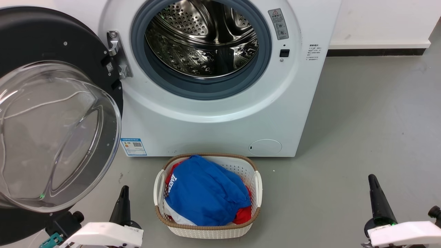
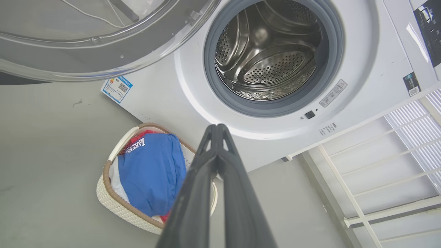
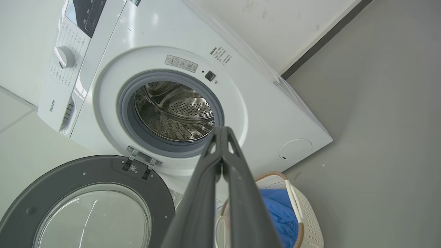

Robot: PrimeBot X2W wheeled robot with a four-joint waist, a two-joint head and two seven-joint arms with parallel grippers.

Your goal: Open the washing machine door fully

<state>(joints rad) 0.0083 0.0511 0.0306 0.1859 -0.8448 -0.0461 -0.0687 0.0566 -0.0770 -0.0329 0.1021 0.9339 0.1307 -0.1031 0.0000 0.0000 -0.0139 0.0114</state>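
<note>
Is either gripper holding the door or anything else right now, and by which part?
Nothing is held. The left gripper and right gripper are both shut on nothing.

The washing machine [image 1: 206,131] is finished in white; the washing machine door [image 1: 51,38] is ringed in glossy black. The steel drum [image 1: 203,41] is dotted with perforations. A blue garment [image 1: 206,196] and red cloth [image 1: 243,215] are held in a white woven basket [image 1: 210,232].

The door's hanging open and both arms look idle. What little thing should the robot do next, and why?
Probably just rest the arms and leave the door alone. The washing machine door is swung wide to the robot's left, and the drum opening is fully uncovered. The left gripper and right gripper are both shut, low, and holding nothing, so no further pull seems needed.
</note>
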